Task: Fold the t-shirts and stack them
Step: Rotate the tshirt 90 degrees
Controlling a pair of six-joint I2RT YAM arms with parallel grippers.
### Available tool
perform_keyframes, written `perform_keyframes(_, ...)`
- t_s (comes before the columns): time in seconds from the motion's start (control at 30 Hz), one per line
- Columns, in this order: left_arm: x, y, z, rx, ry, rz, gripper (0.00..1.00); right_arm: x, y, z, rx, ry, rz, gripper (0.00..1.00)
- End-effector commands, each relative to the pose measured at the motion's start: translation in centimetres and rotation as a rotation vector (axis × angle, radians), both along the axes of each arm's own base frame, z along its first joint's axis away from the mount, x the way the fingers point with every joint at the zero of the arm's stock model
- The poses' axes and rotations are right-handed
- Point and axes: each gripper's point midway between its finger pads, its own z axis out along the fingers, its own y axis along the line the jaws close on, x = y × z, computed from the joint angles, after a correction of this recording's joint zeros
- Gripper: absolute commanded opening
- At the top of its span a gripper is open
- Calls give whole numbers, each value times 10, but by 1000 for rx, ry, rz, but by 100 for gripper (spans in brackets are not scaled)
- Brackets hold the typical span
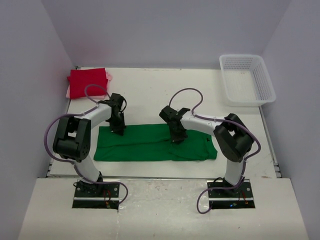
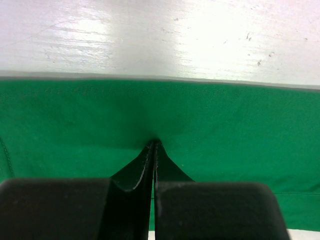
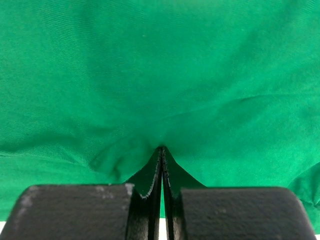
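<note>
A bright green t-shirt (image 1: 150,145) lies as a long folded strip across the table in front of both arms. My left gripper (image 1: 119,131) presses down on its far edge near the left end, jaws shut, pinching the green cloth (image 2: 225,125) at the tips (image 2: 155,142). My right gripper (image 1: 177,139) is down on the strip right of its middle, also shut, and folds of green cloth (image 3: 150,60) pucker toward its tips (image 3: 161,148). A folded red t-shirt (image 1: 87,82) rests on a pale pink one (image 1: 109,76) at the back left corner.
A white plastic mesh basket (image 1: 247,80) stands at the back right. Bare white table (image 2: 150,35) lies beyond the green shirt's far edge. Walls close in the left, right and back sides.
</note>
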Motion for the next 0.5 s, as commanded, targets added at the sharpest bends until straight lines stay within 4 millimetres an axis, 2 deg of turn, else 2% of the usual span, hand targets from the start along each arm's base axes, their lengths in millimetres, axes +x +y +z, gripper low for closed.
perform_keyframes(0.0,-5,22,-14,119,44,58,0,-3,16,-16,33,59,26,0)
perform_keyframes(0.1,-12,21,-15,112,66,90,0,2,26,-20,60,95,40,0)
perform_keyframes(0.23,-31,11,-14,56,127,129,0,13,25,-28,43,134,38,0)
perform_keyframes(0.33,-43,8,-9,19,131,137,0,34,26,-23,65,133,26,0)
perform_keyframes(0.47,-60,14,-5,39,139,143,0,64,13,-18,80,140,-8,0)
